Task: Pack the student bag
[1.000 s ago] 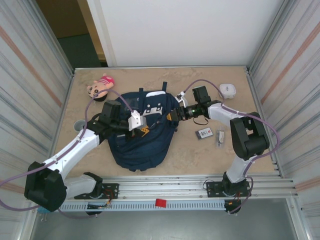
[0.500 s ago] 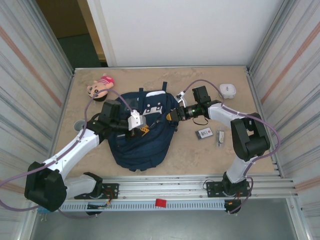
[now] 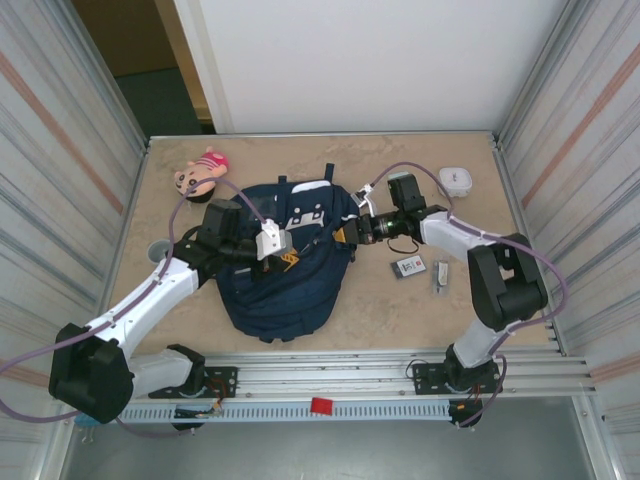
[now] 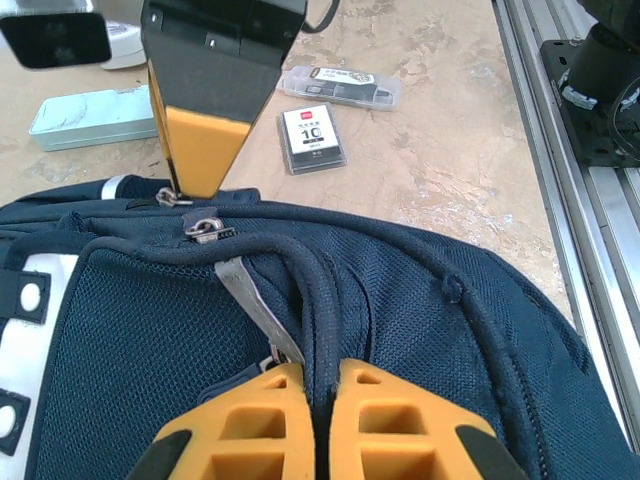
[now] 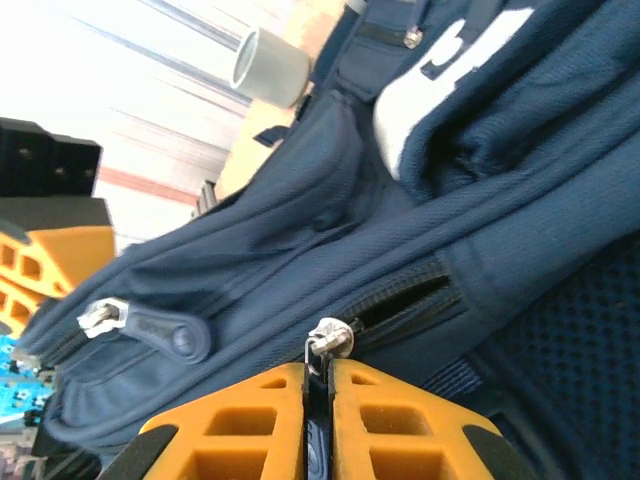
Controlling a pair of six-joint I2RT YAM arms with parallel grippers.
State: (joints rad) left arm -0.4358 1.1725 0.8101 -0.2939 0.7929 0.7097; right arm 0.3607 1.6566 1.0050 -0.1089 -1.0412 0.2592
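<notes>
The student bag (image 3: pixel 285 285), a big navy backpack with white patches, lies in the middle of the table. My left gripper (image 3: pixel 283 256) rests on its top face, shut on a dark blue cord of the bag (image 4: pixel 318 300), pinched between the orange fingers (image 4: pixel 240 420). My right gripper (image 3: pixel 341 233) is at the bag's right side, shut on a zipper pull, with the metal slider (image 5: pixel 328 337) just past its fingertips. Behind the slider the zipper shows a short open gap (image 5: pixel 405 298). In the left wrist view the right gripper's fingers (image 4: pixel 200 140) point down at that zipper.
A pink plush doll (image 3: pixel 201 172) lies at the back left and a small white box (image 3: pixel 455 180) at the back right. A card pack (image 3: pixel 410 267) and a clear case (image 3: pixel 440 276) lie right of the bag. A pale blue-green tin (image 4: pixel 90 115) lies beyond it.
My right gripper has closed onto the zipper pull, and its arm has shifted slightly. The left gripper has kept its hold and its place.
</notes>
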